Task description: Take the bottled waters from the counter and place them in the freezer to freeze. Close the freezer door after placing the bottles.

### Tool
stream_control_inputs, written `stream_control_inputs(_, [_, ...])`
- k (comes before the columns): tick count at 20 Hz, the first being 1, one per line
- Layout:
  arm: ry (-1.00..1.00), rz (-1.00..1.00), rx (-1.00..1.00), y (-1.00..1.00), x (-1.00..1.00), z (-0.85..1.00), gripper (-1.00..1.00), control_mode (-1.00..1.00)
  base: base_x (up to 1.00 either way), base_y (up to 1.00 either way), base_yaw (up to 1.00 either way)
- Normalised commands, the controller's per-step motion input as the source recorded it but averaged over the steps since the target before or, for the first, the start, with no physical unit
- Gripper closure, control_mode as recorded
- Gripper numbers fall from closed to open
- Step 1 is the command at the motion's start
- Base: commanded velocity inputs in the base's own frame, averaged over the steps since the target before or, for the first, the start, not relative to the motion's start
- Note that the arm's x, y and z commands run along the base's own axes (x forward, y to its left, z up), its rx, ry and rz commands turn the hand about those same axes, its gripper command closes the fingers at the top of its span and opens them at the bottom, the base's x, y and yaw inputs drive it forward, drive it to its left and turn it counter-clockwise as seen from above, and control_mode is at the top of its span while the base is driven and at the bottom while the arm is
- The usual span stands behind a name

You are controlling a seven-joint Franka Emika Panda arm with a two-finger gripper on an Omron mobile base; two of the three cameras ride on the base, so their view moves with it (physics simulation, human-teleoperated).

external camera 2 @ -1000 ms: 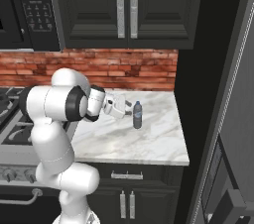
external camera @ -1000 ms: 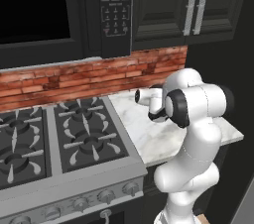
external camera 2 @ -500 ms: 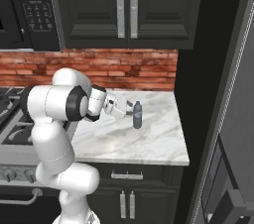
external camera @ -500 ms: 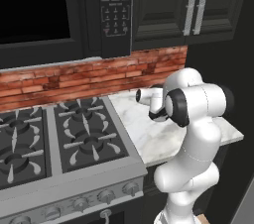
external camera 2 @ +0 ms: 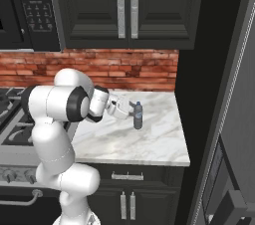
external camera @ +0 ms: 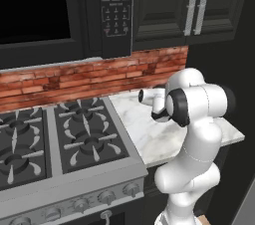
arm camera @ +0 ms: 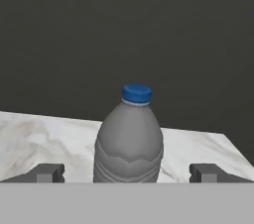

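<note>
**Lined up on the grey bottle, nothing gripped yet**

Looking through the hand view: grey water bottle with a blue cap dead centre, standing upright on the marble counter. Gripper spread wide, one fingertip at about 9 o'clock of the bottle's base and the other at about 3 o'clock, both well clear of the plastic. So bracketed, not clamped on anything.

From the right base view: same bottle out near the middle of the counter, at roughly 3 o'clock from the wrist and just beside the gripper. Hard to tell from there whether the fingers already overlap the bottle or stop just short. Only one bottle spotted on the slab.

Key thing for the grab: long axis of the bottle straight up at 12 o'clock, fingers opening sideways across it, approach roughly level. Looks like a good setup, probably just needs a short push straight ahead and then a squeeze on the body below the shoulder. Slim and tall, so likely tippy if one finger bumps it first.

Left base view: forearm blocking the bottle, with the gas stove off at 9 o'clock. Freezing part of the job looks not yet started.
</note>
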Motion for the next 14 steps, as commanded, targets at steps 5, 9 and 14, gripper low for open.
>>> stream_control_inputs(5, [0.0,0.0,0.0,-0.08,0.0,0.0,-1.0,-1.0,0.0,0.0,0.0])
stream_control_inputs(9, [0.0,0.0,0.0,-0.08,0.0,0.0,-1.0,-1.0,0.0,0.0,0.0])
stream_control_inputs(14, [0.0,0.0,0.0,-0.07,0.0,0.0,-1.0,-1.0,0.0,0.0,0.0])
